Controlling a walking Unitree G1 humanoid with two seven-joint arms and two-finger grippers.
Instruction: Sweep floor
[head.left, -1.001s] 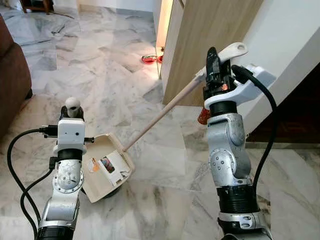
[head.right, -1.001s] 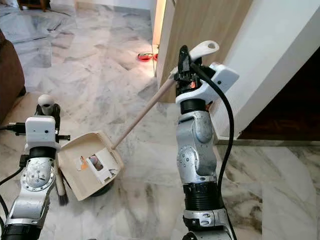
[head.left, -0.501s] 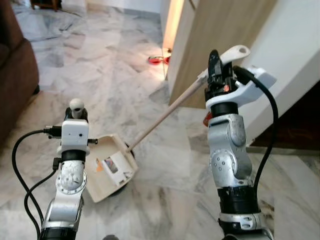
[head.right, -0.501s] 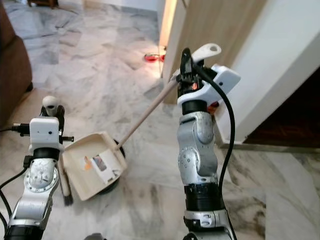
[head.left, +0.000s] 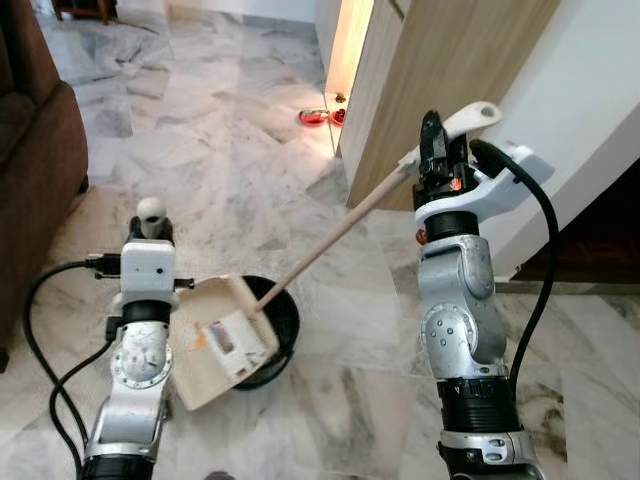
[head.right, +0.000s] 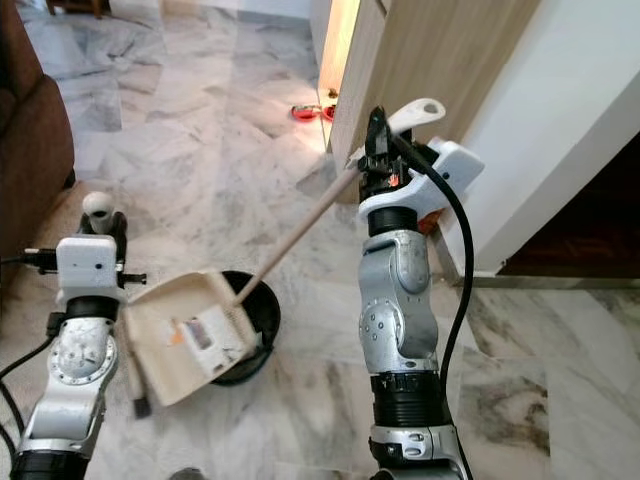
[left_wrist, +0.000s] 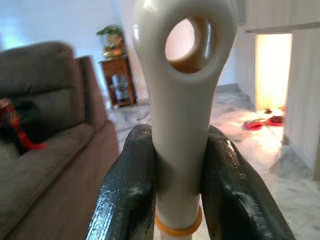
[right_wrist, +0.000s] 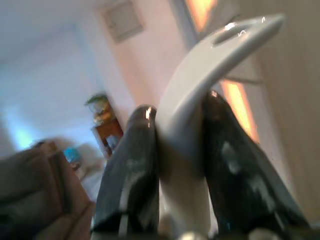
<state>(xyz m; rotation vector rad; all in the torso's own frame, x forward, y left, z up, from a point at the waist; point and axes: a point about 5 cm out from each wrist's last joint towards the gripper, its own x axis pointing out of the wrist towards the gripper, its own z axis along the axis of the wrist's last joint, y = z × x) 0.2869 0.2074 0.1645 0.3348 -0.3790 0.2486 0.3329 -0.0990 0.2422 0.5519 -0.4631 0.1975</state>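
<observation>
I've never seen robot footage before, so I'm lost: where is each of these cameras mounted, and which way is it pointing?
Left eye, right eye: on the head, looking forward and down at both silver arms, the dustpan over a black bin, marble floor.
Left wrist: looks along the left end effector, closed on a broom handle; sofa beyond.
Right wrist: looks along the right end effector, closed on the dustpan handle.
Shared: both wrist views show the plant on a wooden stand.

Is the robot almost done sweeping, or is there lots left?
Near the end, it seems. Scraps already lie in the dustpan, which the right gripper holds by its long handle, tilted over a black bin. The left gripper holds the brush. Left: tipping the scraps into the bin. I can't tell if more floor needs sweeping.
</observation>
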